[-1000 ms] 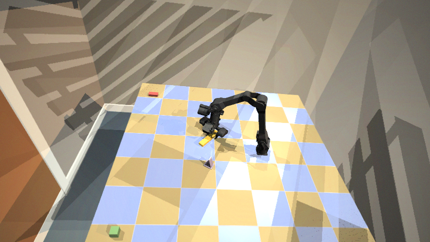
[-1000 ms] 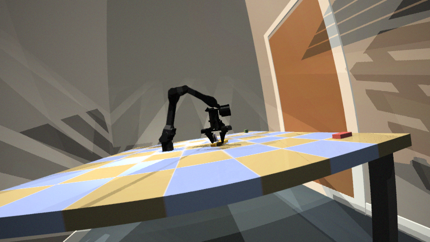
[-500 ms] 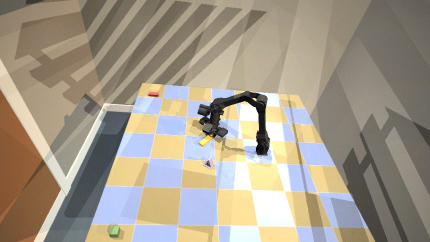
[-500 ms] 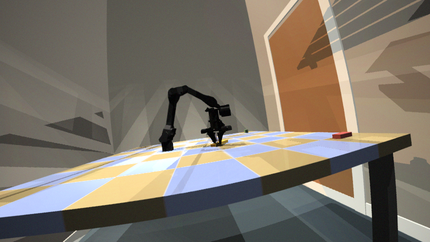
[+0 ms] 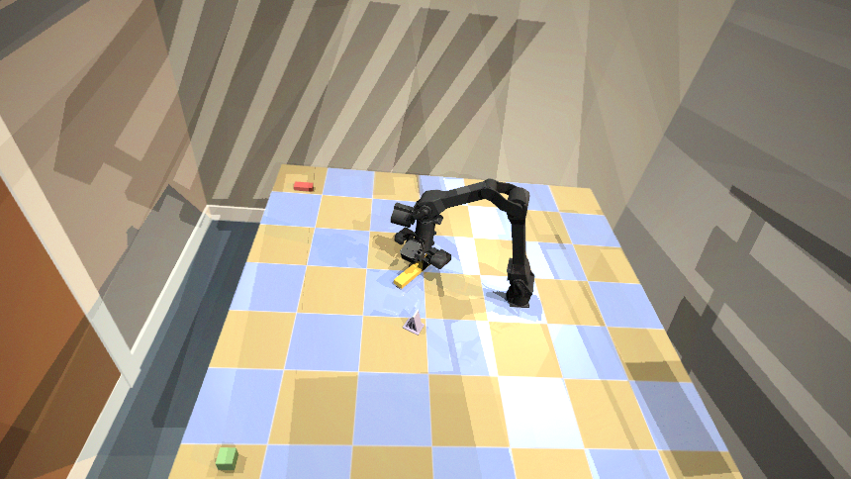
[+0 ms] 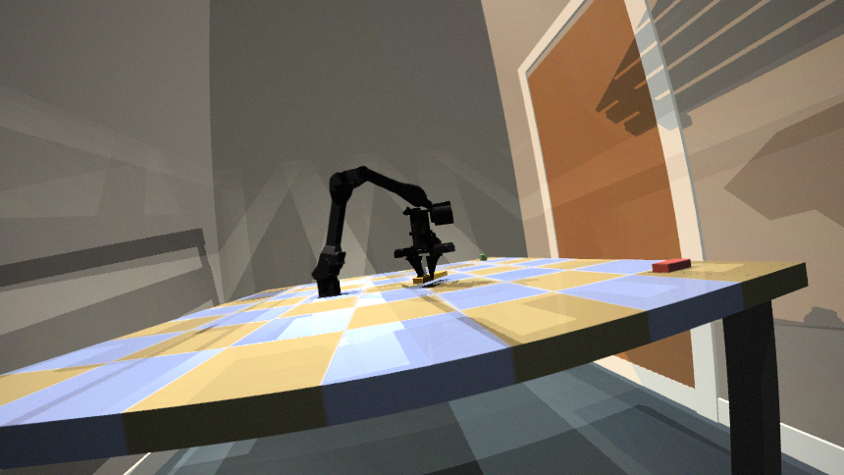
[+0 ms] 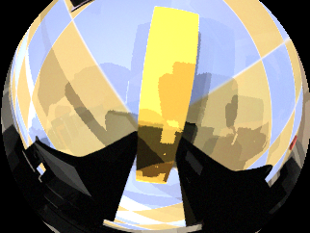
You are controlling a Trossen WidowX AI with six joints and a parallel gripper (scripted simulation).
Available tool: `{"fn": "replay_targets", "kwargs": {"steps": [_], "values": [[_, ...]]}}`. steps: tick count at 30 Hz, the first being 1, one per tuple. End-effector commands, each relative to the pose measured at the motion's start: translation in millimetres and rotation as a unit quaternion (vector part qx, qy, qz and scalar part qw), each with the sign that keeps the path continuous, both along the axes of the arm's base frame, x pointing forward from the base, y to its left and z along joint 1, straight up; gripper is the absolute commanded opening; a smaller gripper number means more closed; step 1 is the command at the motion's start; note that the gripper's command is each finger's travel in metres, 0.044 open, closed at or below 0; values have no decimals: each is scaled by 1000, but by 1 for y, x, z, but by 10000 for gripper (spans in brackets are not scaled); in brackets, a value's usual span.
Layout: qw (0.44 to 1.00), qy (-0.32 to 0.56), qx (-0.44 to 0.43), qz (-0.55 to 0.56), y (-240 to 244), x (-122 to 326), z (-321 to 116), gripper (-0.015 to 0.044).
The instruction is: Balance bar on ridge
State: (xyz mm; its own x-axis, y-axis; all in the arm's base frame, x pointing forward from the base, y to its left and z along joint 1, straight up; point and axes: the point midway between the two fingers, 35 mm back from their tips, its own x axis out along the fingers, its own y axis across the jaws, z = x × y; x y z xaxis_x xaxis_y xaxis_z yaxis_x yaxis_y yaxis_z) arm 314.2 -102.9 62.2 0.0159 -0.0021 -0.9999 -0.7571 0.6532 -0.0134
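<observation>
With its black fingers pointing down, the parallel-jaw gripper (image 5: pixel 422 265) (image 6: pixel 425 277) (image 7: pixel 158 139) has closed partway, pinching the long yellow rectangular bar (image 5: pixel 407 276) (image 6: pixel 438 276) (image 7: pixel 169 63) near one end, and most of the bar's length sticks out beyond the fingers. The bar is low over the blue-and-tan checkered table (image 5: pixel 393 411) (image 6: pixel 283 360) (image 7: pixel 111 29) (whether it touches, I cannot tell). Near it, well within the table's edges, stands the small pale grey triangular ridge (image 5: pixel 413 324), apart from the bar, which does not lie across it. A flat red block (image 5: pixel 303 186) (image 6: pixel 670 265) and a green cube (image 5: pixel 226 457) (image 6: pixel 483 256) sit well apart, by separate corners.
</observation>
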Motion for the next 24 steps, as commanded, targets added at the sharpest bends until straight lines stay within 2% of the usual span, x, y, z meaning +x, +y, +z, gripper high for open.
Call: {"fn": "replay_targets", "kwargs": {"steps": [1,24], "values": [[1000,-7,-3,-1,-1,3,14,0],[1000,-6,-3,-2,-1,1,73,0]]}}
